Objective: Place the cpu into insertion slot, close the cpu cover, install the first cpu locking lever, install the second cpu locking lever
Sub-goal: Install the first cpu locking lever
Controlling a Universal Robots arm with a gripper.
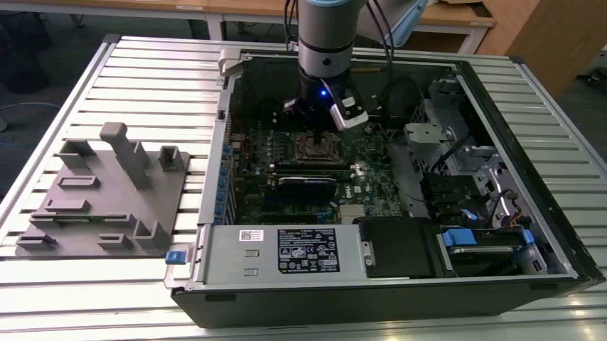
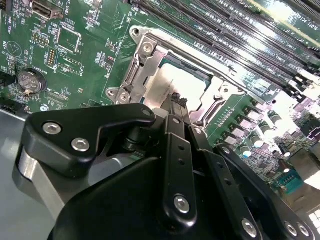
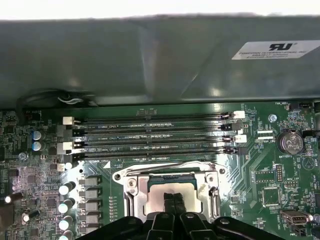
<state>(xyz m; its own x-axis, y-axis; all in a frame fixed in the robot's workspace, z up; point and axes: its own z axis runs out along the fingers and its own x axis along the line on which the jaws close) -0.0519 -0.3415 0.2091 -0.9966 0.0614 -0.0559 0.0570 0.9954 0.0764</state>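
Hovering over the far-centre of the green motherboard (image 1: 365, 174) inside the open black computer case (image 1: 531, 234), the black two-finger gripper (image 3: 174, 199) points down at the small square silver-rimmed insertion slot (image 3: 132, 182); fingers pressed together, tips on or just above the flat silver-grey cpu (image 3: 161, 192), which sits in the slot; contact cannot be told; thin silver metal cpu cover (image 2: 145, 57) frames the chip in the second wrist view; grey fixture tray (image 1: 95, 202) lies well apart on the exterior view's left.
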